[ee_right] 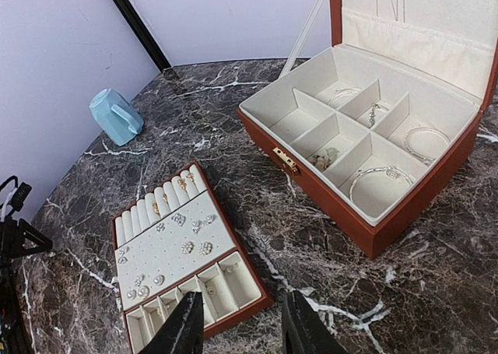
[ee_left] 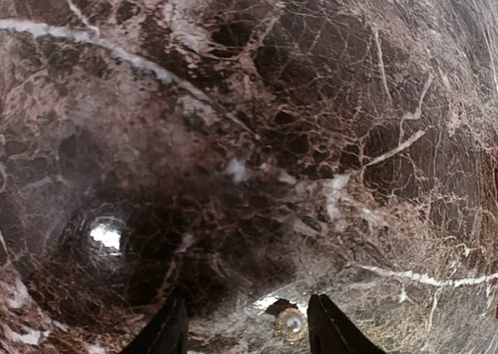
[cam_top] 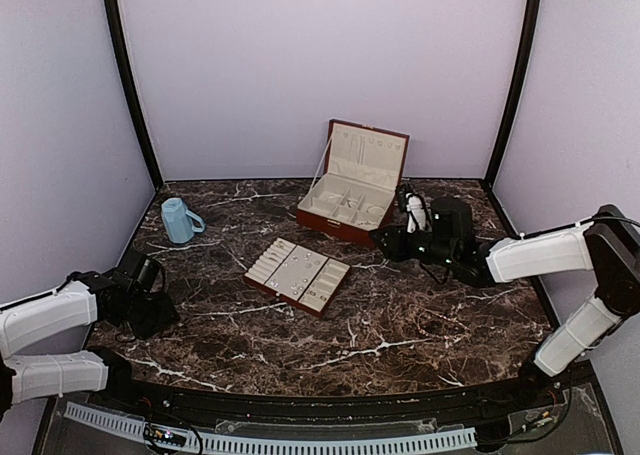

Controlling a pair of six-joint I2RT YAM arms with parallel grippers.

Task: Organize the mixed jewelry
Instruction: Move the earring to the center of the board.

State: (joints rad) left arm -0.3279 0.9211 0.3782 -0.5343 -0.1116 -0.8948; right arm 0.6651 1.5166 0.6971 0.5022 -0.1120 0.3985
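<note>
A small gold-rimmed pearl earring [ee_left: 291, 324], one piece of the mixed jewelry, lies on the marble between the fingers of my left gripper [ee_left: 249, 335]. It sits close to the right finger, and the jaws stand apart without touching it. That left gripper [cam_top: 152, 310] is low over the table's near left. More small earrings [ee_right: 196, 247] and rings sit on the cream-lined tray [ee_right: 233, 232]. My right gripper [ee_right: 243, 327] hovers open and empty by the front right corner of the red-brown box [ee_right: 343, 219], whose compartments hold bracelets [ee_right: 373, 179].
The tray [cam_top: 280, 297] lies mid-table with the open hinged box [cam_top: 335, 225] behind it to the right. A blue cup [cam_top: 180, 220] stands at the back left. My right gripper [cam_top: 390, 241] sits just right of the box. Purple walls enclose the table.
</note>
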